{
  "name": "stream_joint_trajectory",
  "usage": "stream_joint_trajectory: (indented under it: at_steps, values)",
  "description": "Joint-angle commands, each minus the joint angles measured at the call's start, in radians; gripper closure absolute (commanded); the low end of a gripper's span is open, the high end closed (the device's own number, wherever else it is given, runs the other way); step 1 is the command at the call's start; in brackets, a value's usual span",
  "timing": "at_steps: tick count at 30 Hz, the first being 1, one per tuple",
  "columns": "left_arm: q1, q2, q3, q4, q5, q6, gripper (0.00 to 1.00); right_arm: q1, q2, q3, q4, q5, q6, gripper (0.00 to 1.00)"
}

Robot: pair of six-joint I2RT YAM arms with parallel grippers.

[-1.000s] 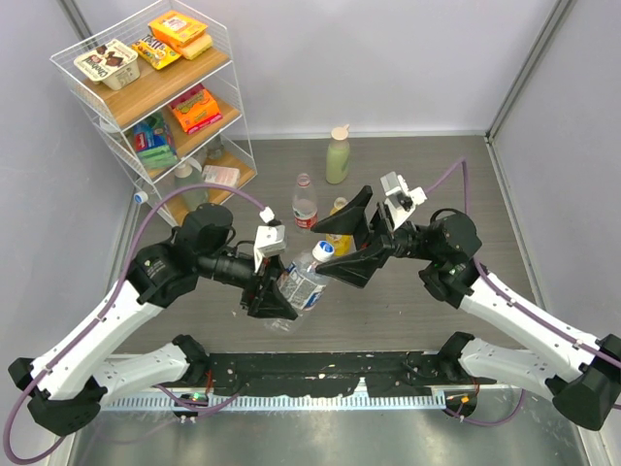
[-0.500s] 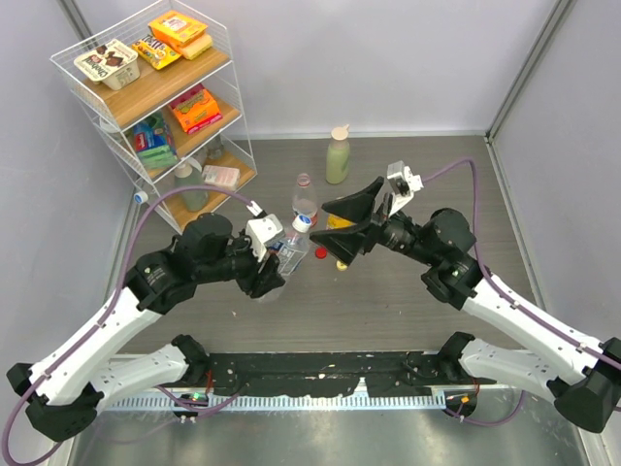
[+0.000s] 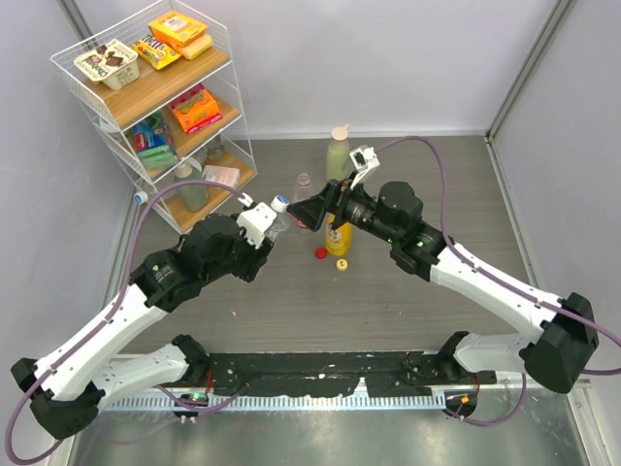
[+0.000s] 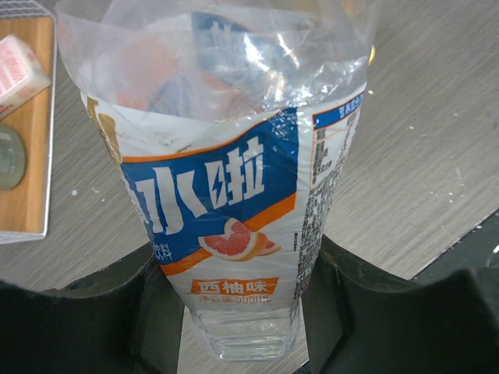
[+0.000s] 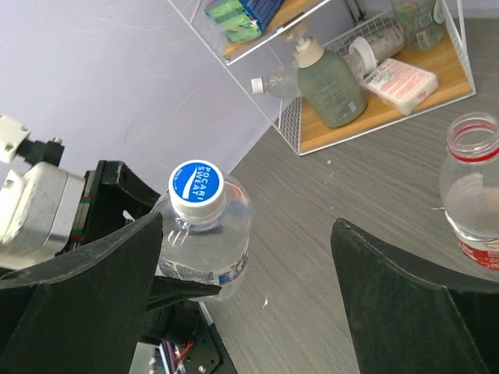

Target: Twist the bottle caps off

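Observation:
My left gripper (image 3: 264, 236) is shut on a clear drink bottle (image 3: 276, 221) with a blue, white and orange label, held above the table. In the left wrist view the bottle (image 4: 234, 195) stands between the fingers of this gripper (image 4: 242, 312). Its pale blue-white cap (image 3: 280, 204) is on the neck and shows in the right wrist view (image 5: 196, 187). My right gripper (image 3: 301, 212) is open just right of that cap; in its own view the gripper (image 5: 245, 296) has the bottle (image 5: 207, 249) by its left finger. A red cap (image 3: 320, 253) and a yellow cap (image 3: 342, 264) lie loose on the table.
An uncapped yellow bottle (image 3: 338, 240) and an uncapped clear bottle with a red ring (image 3: 304, 184) stand under the right arm; the clear bottle also shows in the right wrist view (image 5: 472, 179). A pale green bottle (image 3: 338, 157) stands behind. A wire shelf (image 3: 146, 97) of goods stands at the back left.
The left arm has carried the bottle down and to the back left. The right gripper has swung back and left after it, staying open, and the red and yellow caps came into view.

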Motion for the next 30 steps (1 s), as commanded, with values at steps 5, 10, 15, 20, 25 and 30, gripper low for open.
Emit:
stream_joint_trajectory:
  at_steps: [5, 10, 15, 20, 25, 30]
  values:
    - [-0.003, 0.026, -0.001, 0.047, -0.136, -0.002, 1.0, 0.007, 0.1, 0.09, 0.065, -0.01, 0.124, 0.15]
    - [-0.002, 0.04, -0.004, 0.049, -0.129, -0.002, 1.0, 0.012, 0.145, 0.109, 0.09, -0.026, 0.149, 0.21]
    - [-0.002, 0.059, -0.002, 0.044, -0.109, -0.002, 1.0, 0.017, 0.171, 0.112, 0.124, -0.038, 0.184, 0.28]
    - [-0.003, 0.068, -0.001, 0.041, -0.084, -0.029, 1.0, 0.021, 0.191, 0.124, 0.136, -0.041, 0.195, 0.34]
    - [-0.003, 0.065, -0.004, 0.044, -0.083, -0.03, 1.0, 0.021, 0.218, 0.135, 0.142, -0.049, 0.205, 0.47]
    - [-0.005, 0.069, -0.01, 0.044, -0.081, -0.033, 1.0, 0.024, 0.232, 0.144, 0.133, -0.056, 0.212, 0.59]
